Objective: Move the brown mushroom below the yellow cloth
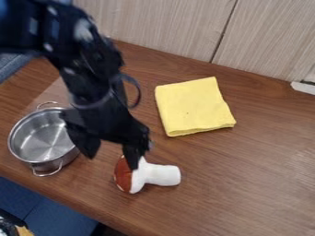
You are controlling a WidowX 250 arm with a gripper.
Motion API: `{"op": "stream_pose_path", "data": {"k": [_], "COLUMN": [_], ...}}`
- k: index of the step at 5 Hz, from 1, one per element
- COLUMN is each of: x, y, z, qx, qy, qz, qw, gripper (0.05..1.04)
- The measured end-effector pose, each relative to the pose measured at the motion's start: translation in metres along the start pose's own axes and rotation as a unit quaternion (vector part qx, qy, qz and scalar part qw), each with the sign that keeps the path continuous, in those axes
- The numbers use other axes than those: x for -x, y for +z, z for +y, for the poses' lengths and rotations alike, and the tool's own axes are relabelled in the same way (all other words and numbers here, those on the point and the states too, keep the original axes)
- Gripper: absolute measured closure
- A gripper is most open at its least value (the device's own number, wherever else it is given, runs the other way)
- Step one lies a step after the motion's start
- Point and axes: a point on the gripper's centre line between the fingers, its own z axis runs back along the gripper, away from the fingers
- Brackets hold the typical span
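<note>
The black gripper (pixel 111 155) hangs left of centre with its two fingers spread apart and nothing between them. Its right finger overlaps the top of the mushroom's cap in the view; whether they touch, I cannot tell. The mushroom (pixel 161 175) lies on its side, brown cap to the left and white stem pointing right. Up and to the right of it, the folded yellow cloth (pixel 194 108) lies flat on the wooden counter (pixel 258 170).
A steel pot (pixel 43 138) with two handles stands at the left, close beside the gripper's left finger. Light wood panels (pixel 166 23) rise along the back edge. The counter's front edge runs slanting across the lower left, and a white object (pixel 303 87) is at the right edge.
</note>
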Motion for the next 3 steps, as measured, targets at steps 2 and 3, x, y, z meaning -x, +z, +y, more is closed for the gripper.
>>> {"op": "stream_pose_path", "data": {"k": [2,3], "x": [-0.0029,-0.003], "y": [0.0288,0.0293], "z": [0.0145,0.0145], "qx": [0.017,0.016], "qy": [-0.03,-0.034], "qz": [-0.011,-0.013], "qw": [0.9994,0.9992], "gripper": [0.083,0.082]}}
